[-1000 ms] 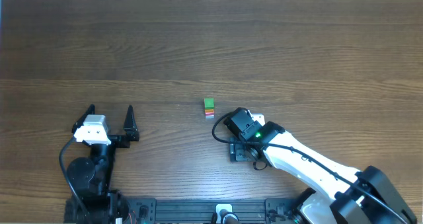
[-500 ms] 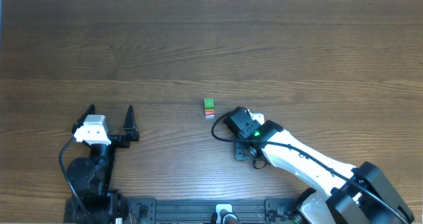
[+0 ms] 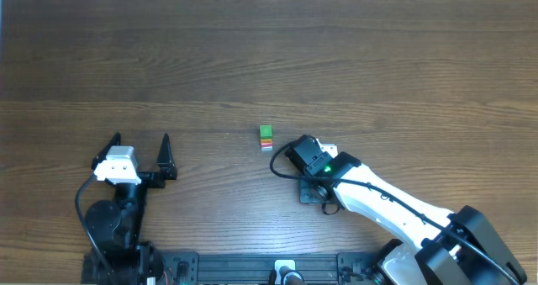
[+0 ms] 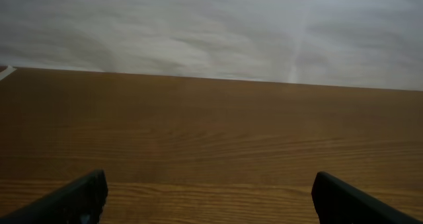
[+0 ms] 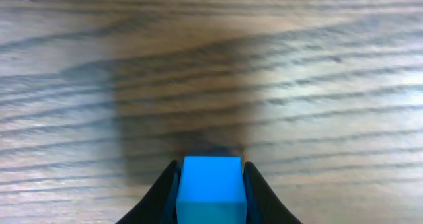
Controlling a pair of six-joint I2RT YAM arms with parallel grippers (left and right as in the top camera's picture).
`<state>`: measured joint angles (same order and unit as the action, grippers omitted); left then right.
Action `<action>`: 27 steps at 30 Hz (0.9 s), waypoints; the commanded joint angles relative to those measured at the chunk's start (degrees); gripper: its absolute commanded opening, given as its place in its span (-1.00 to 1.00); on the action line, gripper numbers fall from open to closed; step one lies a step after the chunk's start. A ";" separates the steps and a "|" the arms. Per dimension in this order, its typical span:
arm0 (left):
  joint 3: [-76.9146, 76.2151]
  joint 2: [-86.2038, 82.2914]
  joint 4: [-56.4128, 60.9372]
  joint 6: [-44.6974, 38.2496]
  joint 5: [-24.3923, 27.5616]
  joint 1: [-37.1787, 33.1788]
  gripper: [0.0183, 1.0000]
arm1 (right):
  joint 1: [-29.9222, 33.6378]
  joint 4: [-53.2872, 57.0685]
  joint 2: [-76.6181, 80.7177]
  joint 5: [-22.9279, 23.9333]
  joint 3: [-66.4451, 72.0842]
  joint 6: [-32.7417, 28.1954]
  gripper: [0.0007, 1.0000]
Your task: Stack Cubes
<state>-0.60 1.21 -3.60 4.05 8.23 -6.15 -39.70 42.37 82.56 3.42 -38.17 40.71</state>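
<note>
Fingers (image 5: 164, 196) of the right gripper (image 5: 211, 168) are closed down to one block's width and pinch a blue cube (image 5: 211, 186) by two opposite faces. The cube's top face and the face toward the camera are bare. Beyond the cube a soft dark shadow lies on the wood grain; the cube seems still to rest on the surface, though the right wrist view does not show whether its underside touches.

Seen from the top view, this gripper points down at the table (image 3: 353, 50) near the middle, at the end of the right arm (image 3: 382, 205), which reaches in from the lower right corner. Just beside it, toward the left and a little farther from the bases, stands the stack of cubes (image 3: 266, 137). A green cube (image 3: 266, 130) is on top and an orange-red one (image 3: 266, 139) is under it. A paler layer shows at the foot, too small to name with confidence. The stack stands apart from the right gripper, not touching it.

Well to the left, the left gripper (image 3: 140, 148) is close to its own base with both dark fingers (image 4: 76, 199) spread wide and nothing between them. Its wrist view looks along bare brown wood toward a pale wall (image 4: 211, 26).
</note>
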 commanded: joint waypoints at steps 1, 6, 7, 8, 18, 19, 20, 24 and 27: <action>0.26 -0.46 -0.07 -0.83 0.50 -0.31 1.00 | 0.79 6.71 -3.10 1.16 -8.04 -0.42 -0.74; 0.26 -0.46 -0.07 -0.83 0.50 -0.31 1.00 | 0.66 17.64 -2.58 2.97 -24.15 -3.61 -0.90; 0.26 -0.46 -0.07 -0.83 0.50 -0.31 1.00 | 0.66 19.26 -2.03 3.13 -27.15 -4.11 -0.98; 0.26 -0.46 -0.07 -0.83 0.50 -0.31 1.00 | 0.66 20.76 -1.25 3.17 -30.25 -4.68 -0.98; 0.26 -0.46 -0.07 -0.83 0.50 -0.31 1.00 | -0.94 28.81 14.45 3.72 -51.60 -6.29 -0.98; 0.26 -0.46 -0.07 -0.83 0.50 -0.31 1.00 | -1.25 28.79 15.56 3.72 -52.39 -6.29 -0.98; 0.26 -0.46 -0.07 -0.83 0.50 -0.31 1.00 | -1.55 28.76 16.68 3.72 -53.20 -6.29 -0.98; 0.26 -0.46 -0.07 -0.83 0.50 -0.31 1.00 | -2.29 28.79 21.14 2.91 -56.41 -6.29 -0.98; 0.26 -0.46 -0.07 -0.83 0.50 -0.31 1.00 | -2.58 28.57 22.73 2.21 -57.40 -6.29 -0.98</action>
<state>-0.60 1.21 -3.62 4.05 8.23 -6.15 -41.78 70.87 104.12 5.98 -93.08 34.63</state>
